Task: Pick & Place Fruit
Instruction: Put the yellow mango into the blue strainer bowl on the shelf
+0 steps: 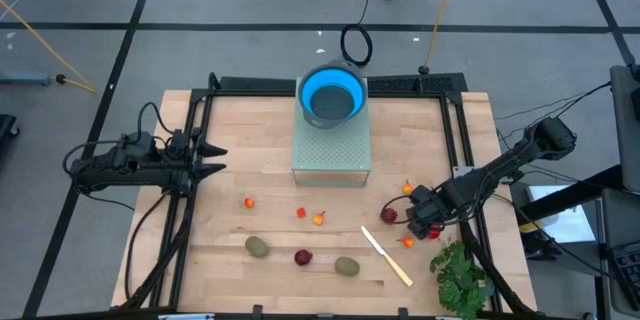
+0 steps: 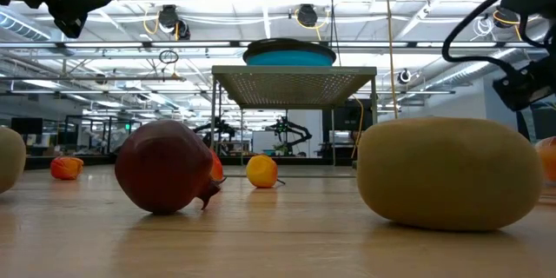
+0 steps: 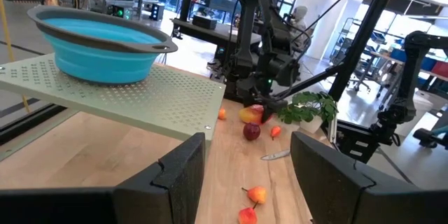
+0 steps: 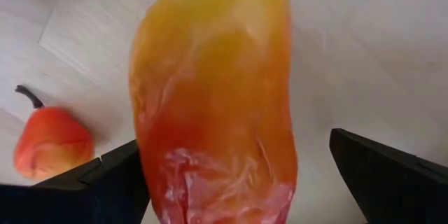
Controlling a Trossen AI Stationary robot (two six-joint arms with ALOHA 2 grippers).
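Note:
A red-orange oval fruit (image 4: 213, 105) lies on the wooden table near its right edge. My right gripper (image 1: 425, 222) hangs over it, open and pointing down, with one finger on each side of it. A tiny orange bit (image 4: 50, 143) lies close by. Two kiwi-like ovals (image 1: 258, 247) (image 1: 347, 266), dark red balls (image 1: 303, 257) (image 1: 389, 215) and more orange bits (image 1: 249, 202) rest across the table's near half. My left gripper (image 1: 215, 160) waits open and level at the table's left edge. My right gripper comes from above with its fingers across the oval fruit. One finger (image 4: 105, 182) stands right beside the fruit's side (image 4: 143, 175), and I cannot tell whether it touches. The other finger (image 4: 392, 175) is clear of it. The fruit lies on the table.
A blue bowl (image 1: 333, 95) sits on a pale green perforated stand (image 1: 331, 150) at the table's far middle. A cream knife (image 1: 386, 255) lies just left of my right gripper. A green leafy bunch (image 1: 460, 275) lies at the near right corner.

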